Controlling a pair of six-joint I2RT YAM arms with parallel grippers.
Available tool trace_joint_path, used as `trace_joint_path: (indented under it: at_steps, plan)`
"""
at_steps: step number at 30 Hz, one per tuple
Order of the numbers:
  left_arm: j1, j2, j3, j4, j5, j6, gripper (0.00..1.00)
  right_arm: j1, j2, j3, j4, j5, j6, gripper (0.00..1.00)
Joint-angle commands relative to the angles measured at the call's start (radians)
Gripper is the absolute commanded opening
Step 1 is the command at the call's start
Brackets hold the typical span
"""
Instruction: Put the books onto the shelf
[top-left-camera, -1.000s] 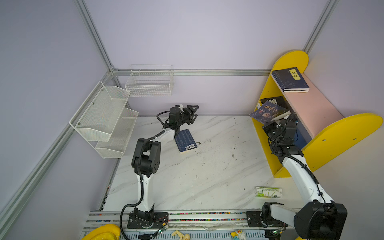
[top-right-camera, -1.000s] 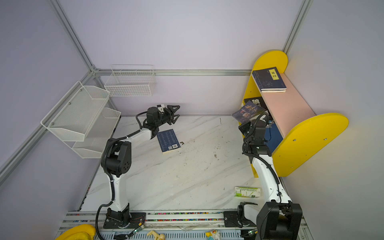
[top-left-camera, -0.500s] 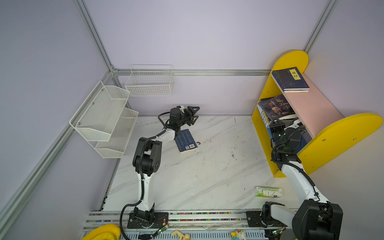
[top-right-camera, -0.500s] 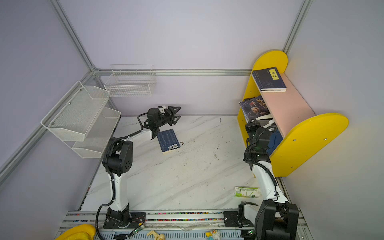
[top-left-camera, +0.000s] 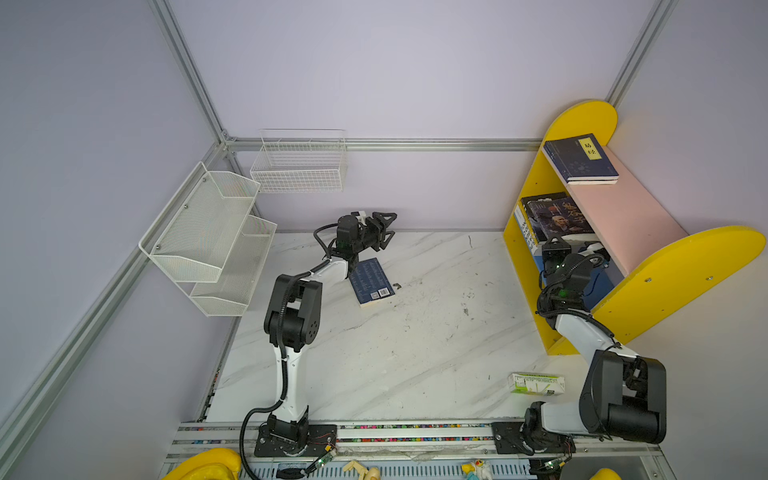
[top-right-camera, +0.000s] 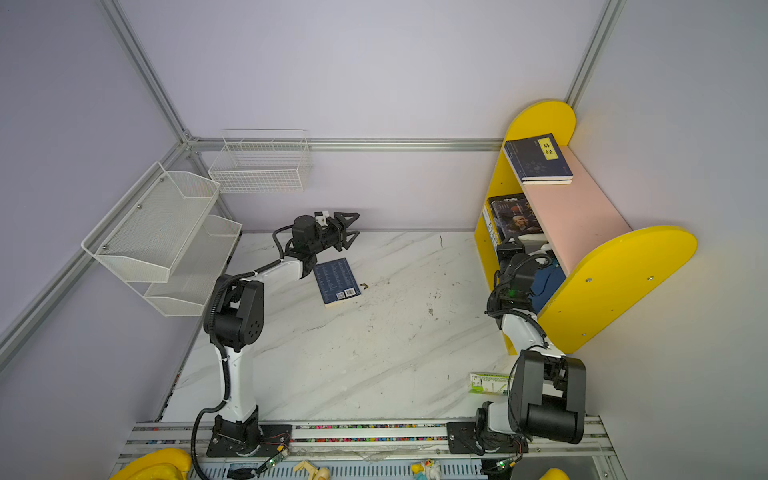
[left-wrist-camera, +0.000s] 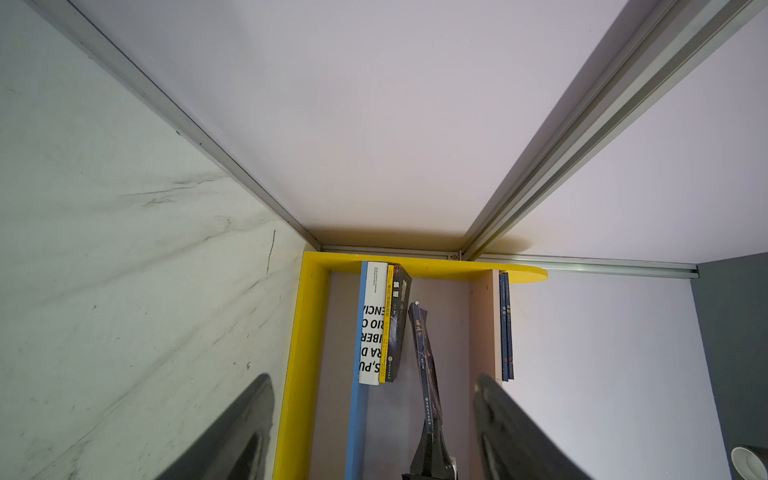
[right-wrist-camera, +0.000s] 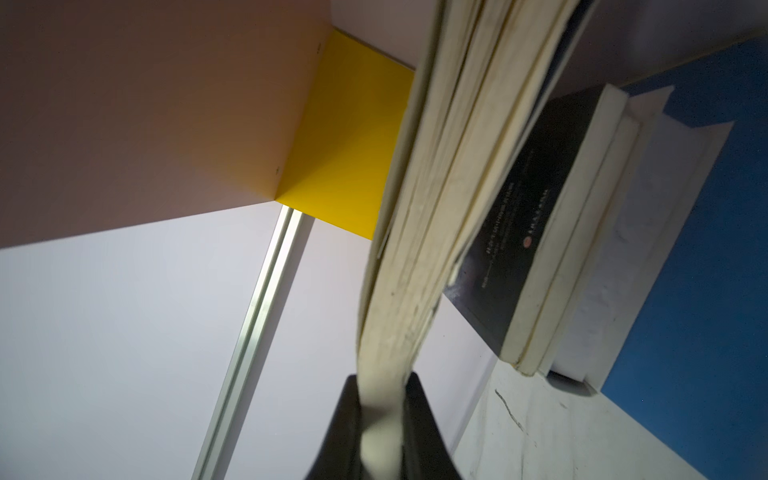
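Right arm: the right gripper is clamped on the short end of a dark Chinese-titled book, with the page block squeezed between its jaws
Where the book is: inside the lower bay of the shelf, under the pink upper board and over the blue lower board
Already shelved: a stack of three books lies flat on the blue lower board by the far yellow panel, white lowest, then yellow, then dark
Key relation: the held book's long axis runs from the claw toward the far panel, along the shelf. It is tilted, with its far end low by the stack and its gripped end raised. I cannot tell whether the far end touches the stack
Next move, as I judge it: lower the gripped end until the book lies flat on the stack beneath it, then release
Risk: the pages fan loosely beyond the jaws, so the book may sag or slide
Left arm: the left gripper is empty with its jaws apart, raised near the back wall and pointing toward the shelf
Left on the table: a navy book lies flat just beside the left arm's wrist, well apart from the shelf. The left arm is far nearer to it
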Motion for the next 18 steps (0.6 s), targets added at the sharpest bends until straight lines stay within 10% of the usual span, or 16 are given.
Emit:
trace_joint_path:
  at_steps: [1, 18]
  plan:
    - [0.011, -0.032, -0.044, 0.042, 0.011, -0.009, 0.75, -0.005, 0.034, 0.095, 0.165, 0.007, 0.010, 0.00]
    - [0.025, -0.026, -0.057, 0.064, -0.006, -0.027, 0.75, -0.005, 0.177, 0.195, 0.069, 0.016, -0.043, 0.00]
